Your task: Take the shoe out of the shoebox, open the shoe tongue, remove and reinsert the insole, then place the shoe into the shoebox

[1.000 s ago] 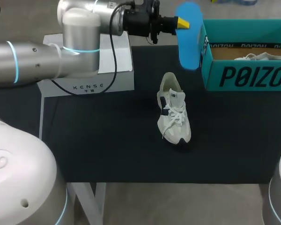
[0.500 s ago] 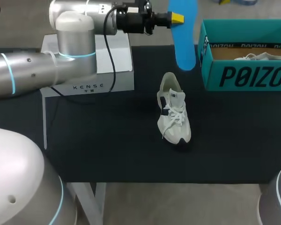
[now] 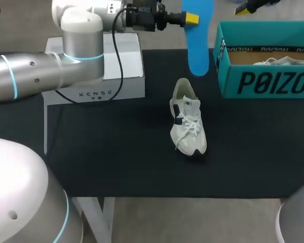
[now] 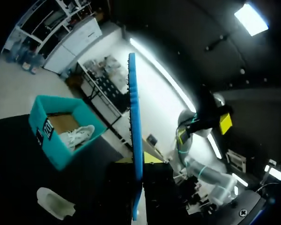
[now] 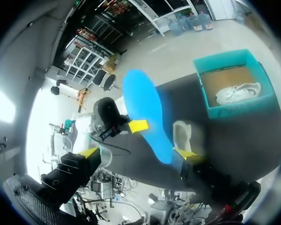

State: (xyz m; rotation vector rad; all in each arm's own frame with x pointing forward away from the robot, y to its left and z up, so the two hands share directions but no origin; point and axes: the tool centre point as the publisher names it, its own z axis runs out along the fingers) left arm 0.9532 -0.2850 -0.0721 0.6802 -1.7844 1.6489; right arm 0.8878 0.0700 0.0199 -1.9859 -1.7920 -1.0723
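Note:
My left gripper (image 3: 191, 19) is shut on a blue insole (image 3: 197, 43), which hangs in the air above the table's far edge, to the left of the teal shoebox (image 3: 263, 81). The left wrist view shows the insole (image 4: 135, 136) edge-on, straight ahead of the fingers. A pale shoe (image 3: 188, 121) lies on the black table, heel towards the insole. A second pale shoe (image 3: 283, 61) lies inside the box. My right gripper (image 3: 251, 6) is raised beyond the box at the view's top edge. In its own wrist view the right gripper (image 5: 136, 155) is open and empty, facing the insole (image 5: 147, 112).
A white box (image 3: 122, 76) stands at the table's back left, under my left arm. The black table top (image 3: 116, 152) stretches around the shoe. In the left wrist view the shoebox (image 4: 56, 140) and the loose shoe (image 4: 56, 206) lie to the left of the insole.
My left arm has drawn the insole a little to the left and turned it more edge-on. My right gripper has come into the head view's top edge.

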